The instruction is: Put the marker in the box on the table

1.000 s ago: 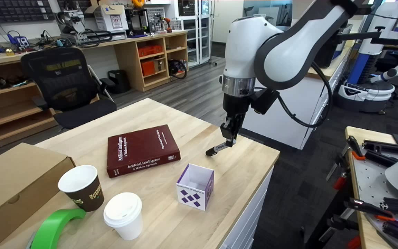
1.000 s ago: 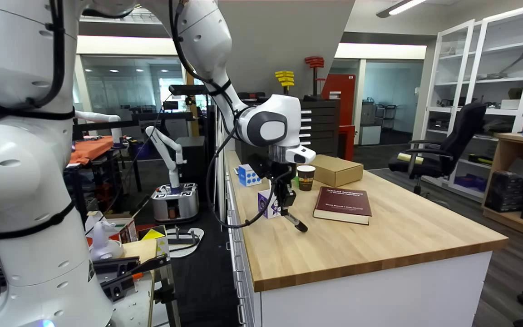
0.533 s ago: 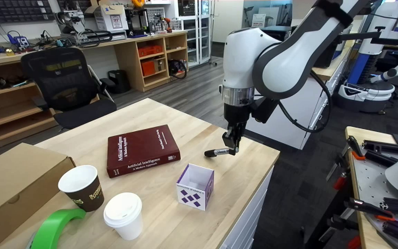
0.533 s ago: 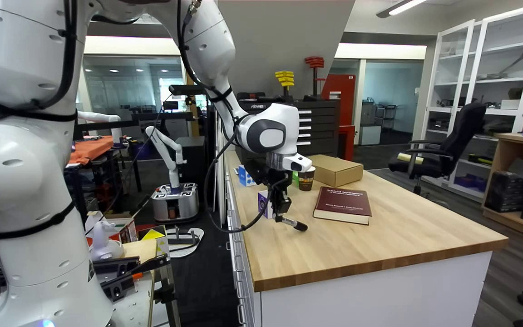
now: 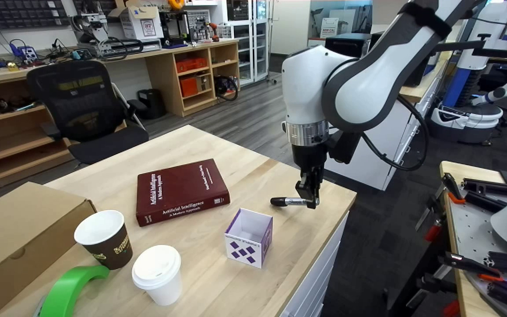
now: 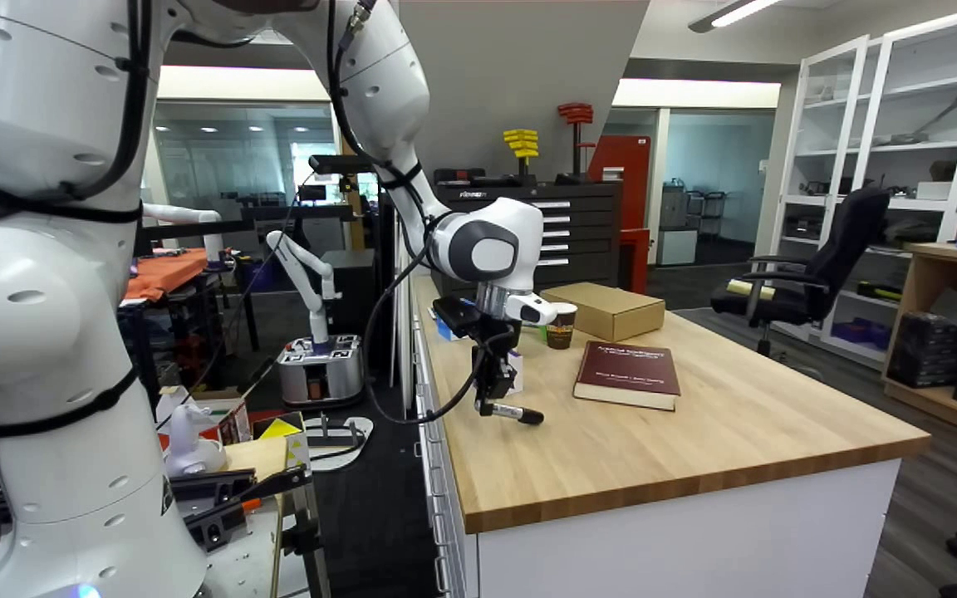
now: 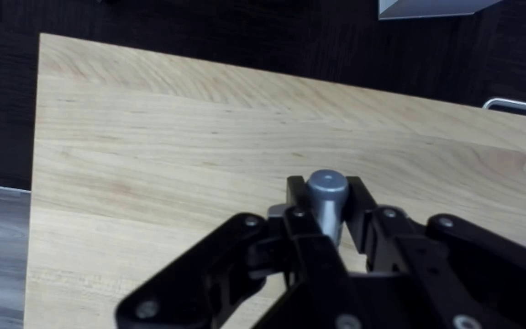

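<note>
My gripper (image 5: 311, 203) is shut on the marker (image 5: 294, 201), low over the table (image 5: 209, 152), near its edge; a gap beneath cannot be judged. The marker has a grey body and black cap. It lies nearly level, its cap pointing toward the book. In the wrist view the fingers (image 7: 328, 201) clamp its grey end (image 7: 328, 183). The other exterior picture also shows the gripper (image 6: 485, 405) and marker (image 6: 513, 413). The white box (image 5: 244, 253) with purple diamonds stands upright, open-topped, apart from the marker. In an exterior view the gripper mostly hides this box (image 6: 517, 374).
A dark red book (image 5: 183, 191) lies beyond the box. A brown cardboard box (image 5: 24, 233), a dark paper cup (image 5: 115, 246), a white lidded cup (image 5: 159, 277) and a green curved object (image 5: 66, 288) stand farther along. A blue-and-white box (image 6: 445, 328) is partly hidden.
The gripper has moved lower and toward the table's drawer-side edge, carrying the marker. The marker has turned from slanting cap-down to nearly level. The white box has not moved.
</note>
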Controlling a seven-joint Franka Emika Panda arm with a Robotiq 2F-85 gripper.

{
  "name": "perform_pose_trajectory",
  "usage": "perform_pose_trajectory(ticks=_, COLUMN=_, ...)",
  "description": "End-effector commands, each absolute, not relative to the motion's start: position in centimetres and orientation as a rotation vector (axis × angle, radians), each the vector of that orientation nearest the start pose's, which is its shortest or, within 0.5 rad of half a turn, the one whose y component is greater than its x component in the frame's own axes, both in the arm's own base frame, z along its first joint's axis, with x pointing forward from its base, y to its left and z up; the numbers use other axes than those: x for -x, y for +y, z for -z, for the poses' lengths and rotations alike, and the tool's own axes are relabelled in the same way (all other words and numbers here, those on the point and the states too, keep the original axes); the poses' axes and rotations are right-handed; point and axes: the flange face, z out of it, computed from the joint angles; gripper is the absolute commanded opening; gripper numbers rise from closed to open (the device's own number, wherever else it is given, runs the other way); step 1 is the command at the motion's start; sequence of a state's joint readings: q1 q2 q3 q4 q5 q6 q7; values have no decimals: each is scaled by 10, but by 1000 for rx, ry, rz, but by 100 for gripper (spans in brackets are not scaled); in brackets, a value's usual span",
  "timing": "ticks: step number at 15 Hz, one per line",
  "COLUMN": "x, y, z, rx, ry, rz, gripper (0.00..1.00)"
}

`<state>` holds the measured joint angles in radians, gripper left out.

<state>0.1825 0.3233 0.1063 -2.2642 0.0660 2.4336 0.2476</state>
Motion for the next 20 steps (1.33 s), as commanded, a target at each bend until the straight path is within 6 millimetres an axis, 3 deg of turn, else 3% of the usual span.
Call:
perform_pose_trajectory(ticks=1, x=-501, y=154, z=-198, rx=3079, ry=9, rz=-347, gripper=50)
perform_pose_trajectory(ticks=9, x=-499, y=157, z=-210, rx=3089, ry=13, rz=-310, gripper=98)
perform_pose_trajectory(ticks=15, x=-498, y=164, z=-232, rx=3042, ry=26, rz=-267, gripper=100)
perform_pose_trajectory(ticks=16, x=-503, y=164, z=-215, rx=3069, ry=21, rz=-266, gripper=100)
perform_pose_trajectory(ticks=20, x=-504, y=168, z=-224, rx=3054, ry=31, rz=-245, gripper=100)
